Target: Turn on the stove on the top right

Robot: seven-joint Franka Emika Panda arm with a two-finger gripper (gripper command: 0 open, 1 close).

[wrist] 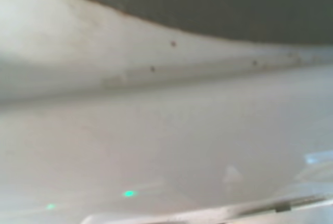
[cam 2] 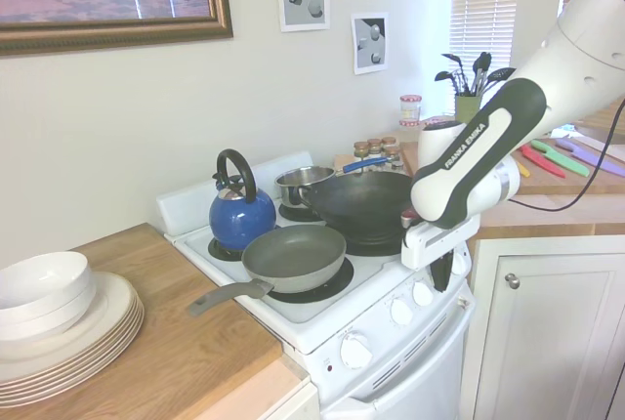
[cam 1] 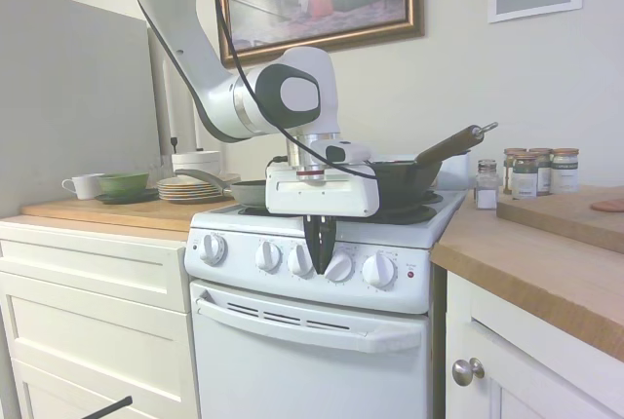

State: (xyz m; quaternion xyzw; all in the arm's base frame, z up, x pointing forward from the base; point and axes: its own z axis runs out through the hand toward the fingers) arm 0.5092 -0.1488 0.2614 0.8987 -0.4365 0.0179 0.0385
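Observation:
The stove (cam 1: 312, 341) is a narrow white range with five round white knobs along its front panel and a small red light (cam 1: 410, 274) at the panel's right end. My gripper (cam 1: 320, 261) points straight down in front of that panel, its dark fingers pressed together in a wedge between the third knob (cam 1: 298, 261) and the fourth knob (cam 1: 339, 266). It is shut and holds nothing. From the other side, the gripper (cam 2: 442, 278) hangs just above the knob row (cam 2: 422, 293). The wrist view shows a blurred white stove surface (wrist: 166, 146) with a dark grey shape across the top.
On the burners sit a black wok (cam 2: 369, 203), a grey frying pan (cam 2: 293, 256), a blue kettle (cam 2: 240, 213) and a small steel pot (cam 2: 303, 184). Stacked plates (cam 2: 68, 327) lie on the wooden counter. Spice jars (cam 1: 531, 173) stand on the counter beside the stove.

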